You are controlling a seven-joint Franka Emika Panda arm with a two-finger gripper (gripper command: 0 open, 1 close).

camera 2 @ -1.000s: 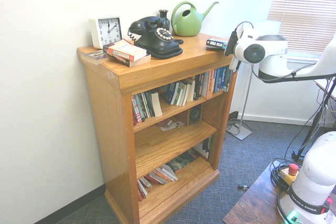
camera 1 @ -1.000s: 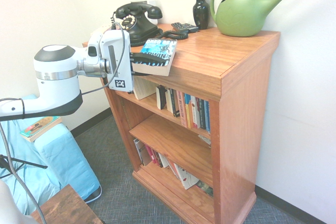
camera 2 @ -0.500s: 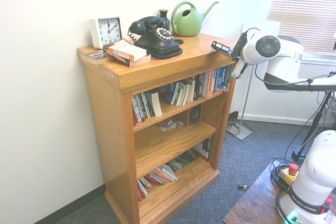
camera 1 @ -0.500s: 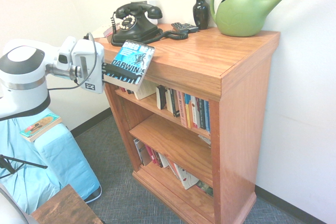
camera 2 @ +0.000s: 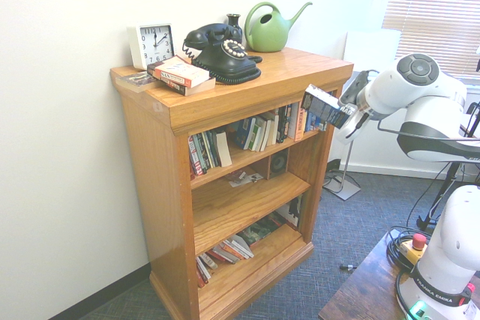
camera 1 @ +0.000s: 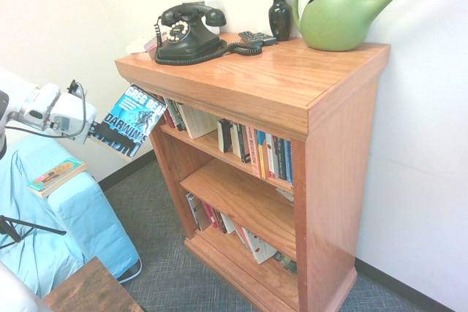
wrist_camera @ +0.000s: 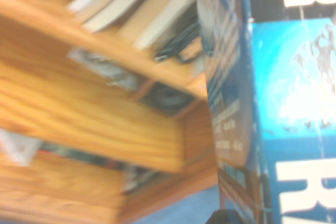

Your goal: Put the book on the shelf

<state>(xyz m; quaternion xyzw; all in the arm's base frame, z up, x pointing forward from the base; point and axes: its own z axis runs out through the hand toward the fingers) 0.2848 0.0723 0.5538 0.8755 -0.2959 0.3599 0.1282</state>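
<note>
- Now the claw (camera 1: 93, 134) is clamped on the book (camera 1: 131, 120), held tilted in the air beside the bookcase's (camera 1: 344, 144) open front, clear of it.
- Upright books (camera 1: 256, 150) crowd the shelf (camera 1: 208, 146).
- On top stand a black telephone (camera 1: 186, 32), vase (camera 1: 280, 14) and green watering can (camera 1: 344, 12).

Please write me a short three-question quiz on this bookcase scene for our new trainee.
1. True or false: the book lies on top of the bookcase.
2. What holds the book? A) the gripper B) the shelf C) the telephone
3. Fill in: the green thing on top of the bookcase is a ____.

Key
1. False: it is held in the air in front of the bookcase, clear of it.
2. A
3. watering can
</note>
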